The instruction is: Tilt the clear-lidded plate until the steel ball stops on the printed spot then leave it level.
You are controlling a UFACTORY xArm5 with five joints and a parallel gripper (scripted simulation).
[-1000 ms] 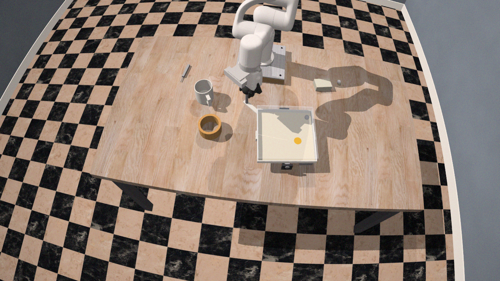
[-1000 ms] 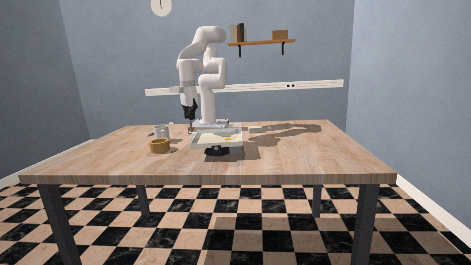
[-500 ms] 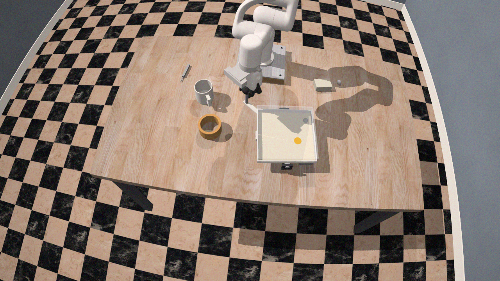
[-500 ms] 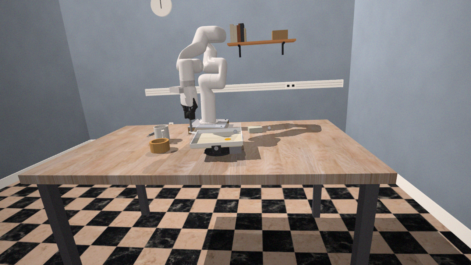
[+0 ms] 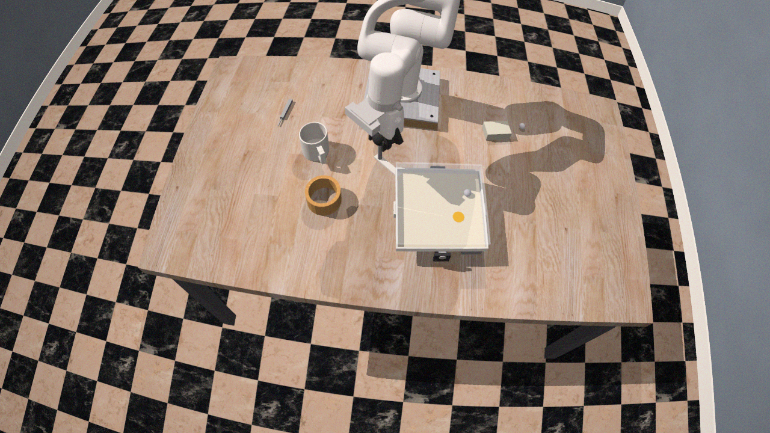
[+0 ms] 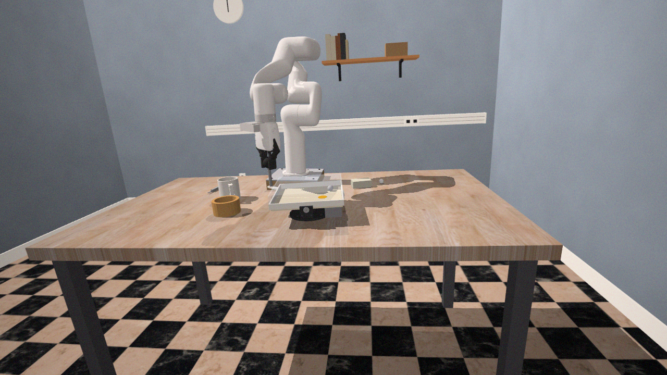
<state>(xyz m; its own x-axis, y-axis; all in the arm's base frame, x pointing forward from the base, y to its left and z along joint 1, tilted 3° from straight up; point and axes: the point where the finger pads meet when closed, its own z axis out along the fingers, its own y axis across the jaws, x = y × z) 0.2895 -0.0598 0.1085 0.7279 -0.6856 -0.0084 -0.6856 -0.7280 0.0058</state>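
The square cream plate (image 5: 441,208) with a clear lid stands on a dark pivot base at the table's middle; it also shows in the exterior view (image 6: 307,196), where it looks slightly tilted. The steel ball (image 5: 467,192) lies inside near the far right, a short way behind the orange printed spot (image 5: 458,216) and apart from it. A thin upright handle peg (image 5: 380,154) sits on a white arm off the plate's far left corner. My gripper (image 5: 383,146) points straight down over it and is shut on this peg; it also shows in the exterior view (image 6: 269,167).
A white mug (image 5: 313,141) and an orange ring (image 5: 323,195) stand left of the plate. A small grey tool (image 5: 285,111) lies at the far left. A beige block (image 5: 496,130) and a small loose ball (image 5: 521,125) lie far right. The robot base (image 5: 422,99) stands behind.
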